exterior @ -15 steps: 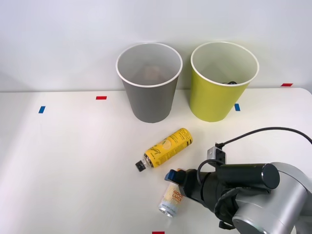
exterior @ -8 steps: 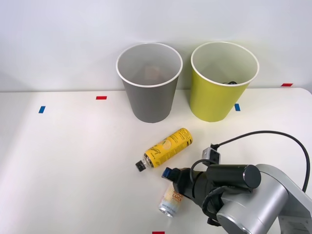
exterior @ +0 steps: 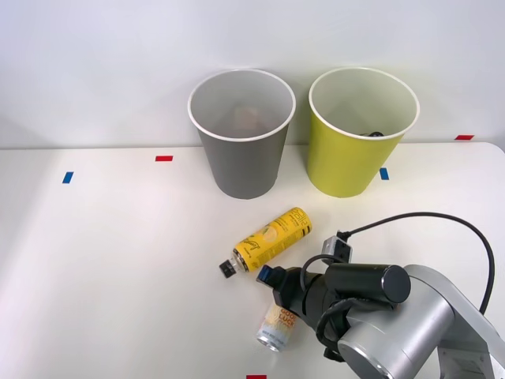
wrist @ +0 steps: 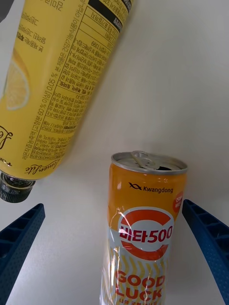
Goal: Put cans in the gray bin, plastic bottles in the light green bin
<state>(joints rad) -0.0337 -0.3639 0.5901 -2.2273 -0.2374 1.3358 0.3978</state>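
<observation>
Silver right arm (exterior: 410, 332), black wrist, looping black cable (exterior: 442, 225).

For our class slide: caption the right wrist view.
Open right gripper straddles the lying can, beside the yellow bottle.

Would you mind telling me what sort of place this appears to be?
Probably a robot test bench: a plain white table with coloured tape markers, and a gray bin and light green bin for sorting.

From the front, the arm covers the top half of the can (exterior: 276, 330), so you just get its silver end and cream bottom. Something dark sits inside the light green bin (exterior: 353, 130), too small to make out. In the wrist shot the plastic bottle (wrist: 62, 81) and can both run off-frame.
</observation>
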